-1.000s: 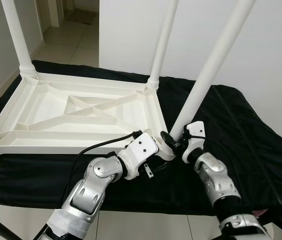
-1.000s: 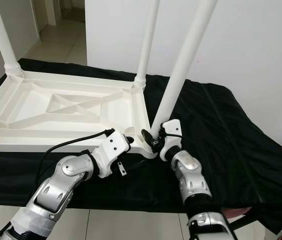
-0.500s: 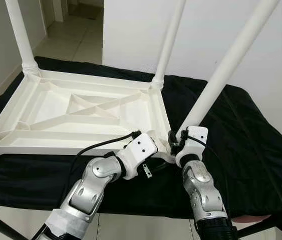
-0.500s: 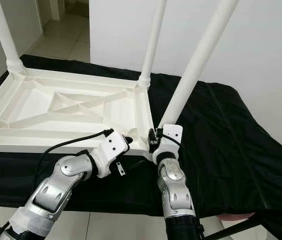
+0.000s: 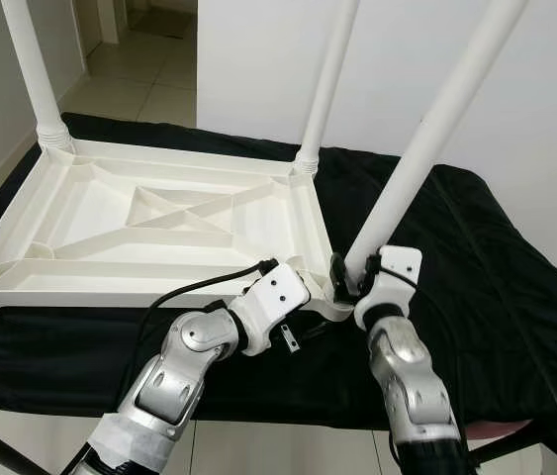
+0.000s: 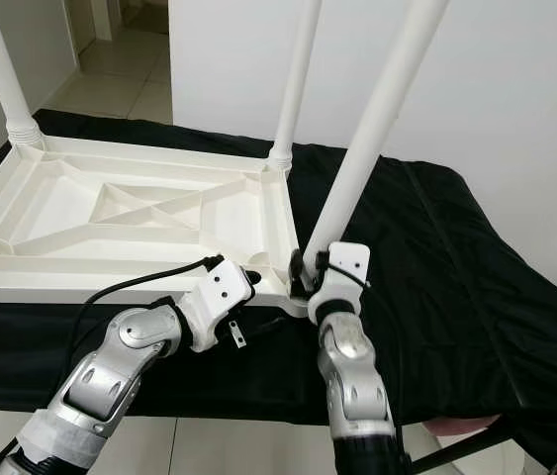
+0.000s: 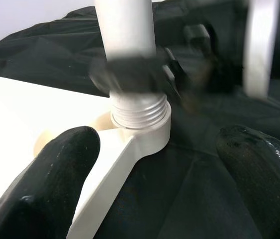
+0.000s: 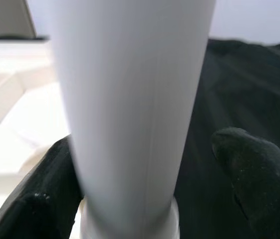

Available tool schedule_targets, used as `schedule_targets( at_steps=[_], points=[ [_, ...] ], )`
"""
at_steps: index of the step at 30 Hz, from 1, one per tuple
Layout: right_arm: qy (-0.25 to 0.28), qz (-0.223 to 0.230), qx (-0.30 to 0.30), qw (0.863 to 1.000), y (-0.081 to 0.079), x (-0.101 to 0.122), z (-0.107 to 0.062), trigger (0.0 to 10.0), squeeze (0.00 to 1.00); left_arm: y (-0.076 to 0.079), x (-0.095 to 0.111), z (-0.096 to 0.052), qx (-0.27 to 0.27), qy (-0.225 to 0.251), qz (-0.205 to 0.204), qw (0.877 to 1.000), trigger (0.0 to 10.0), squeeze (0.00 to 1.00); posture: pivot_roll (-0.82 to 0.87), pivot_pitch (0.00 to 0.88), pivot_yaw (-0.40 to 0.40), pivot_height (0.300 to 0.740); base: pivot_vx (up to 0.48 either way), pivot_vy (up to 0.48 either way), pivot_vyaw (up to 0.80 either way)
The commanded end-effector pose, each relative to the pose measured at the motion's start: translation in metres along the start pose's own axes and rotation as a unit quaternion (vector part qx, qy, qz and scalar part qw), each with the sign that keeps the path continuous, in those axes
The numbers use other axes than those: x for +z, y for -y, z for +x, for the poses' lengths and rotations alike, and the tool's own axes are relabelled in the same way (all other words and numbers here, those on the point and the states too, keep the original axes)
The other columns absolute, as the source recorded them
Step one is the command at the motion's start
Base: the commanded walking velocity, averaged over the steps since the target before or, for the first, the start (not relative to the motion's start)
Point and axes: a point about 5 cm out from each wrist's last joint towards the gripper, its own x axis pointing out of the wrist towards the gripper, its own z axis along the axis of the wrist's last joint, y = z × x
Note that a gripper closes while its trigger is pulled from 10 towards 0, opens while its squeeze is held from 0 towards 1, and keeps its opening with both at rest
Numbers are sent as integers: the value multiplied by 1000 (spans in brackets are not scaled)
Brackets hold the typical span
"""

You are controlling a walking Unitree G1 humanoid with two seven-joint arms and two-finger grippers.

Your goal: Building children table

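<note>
Left wrist view: left end effector [image 7: 154,164] spread by corner socket [image 7: 142,122]; right end effector [image 5: 349,279] straddles tilted leg [image 5: 426,139].

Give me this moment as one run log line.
stage: fitting table leg at near corner socket | tabletop: upside down on black cloth | right end effector: around leg base | left end effector: open, beside socket

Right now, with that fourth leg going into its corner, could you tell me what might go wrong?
The white leg leans away from its corner socket while the other legs stand upright, and its threads still show, so it may cross-thread or jam. The right gripper sits low at its base, with one finger apart from the leg, so the tall leg could slip or swing. The left gripper straddles the tabletop corner without clamping, so the top could turn on the black cloth.
</note>
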Motion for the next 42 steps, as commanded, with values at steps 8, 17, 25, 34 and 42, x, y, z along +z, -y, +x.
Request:
schedule_targets(
  at_steps=[8, 17, 25, 34, 42],
  points=[
    [-8, -3, 107, 994, 8, -3, 1, 10000, 0, 4, 1, 1, 9, 6, -3, 1000, 10000, 0, -11, 0, -136, 740, 0, 0, 0],
    [-5, -76, 214, 974, 31, 1, 22, 10000, 0, 3, 3, 1, 11, 11, -8, 1000, 10000, 0, -14, 0, -125, 740, 0, 0, 0],
    [-23, -89, 296, 951, 26, -3, 32, 10000, 0, -1, 4, -2, 15, 13, -7, 1000, 10000, 0, 7, 0, -127, 740, 0, 0, 0],
    [-32, -100, 334, 937, 24, -10, 42, 0, 0, -4, 6, -2, 23, 15, -7, 1000, 10000, 0, 16, 0, -135, 740, 0, 0, 0],
    [-45, -100, 350, 931, 26, -17, 40, 0, 0, -3, 6, -2, 25, 15, -8, 1000, 10000, 0, 14, 0, -136, 740, 0, 0, 0]
  ],
)
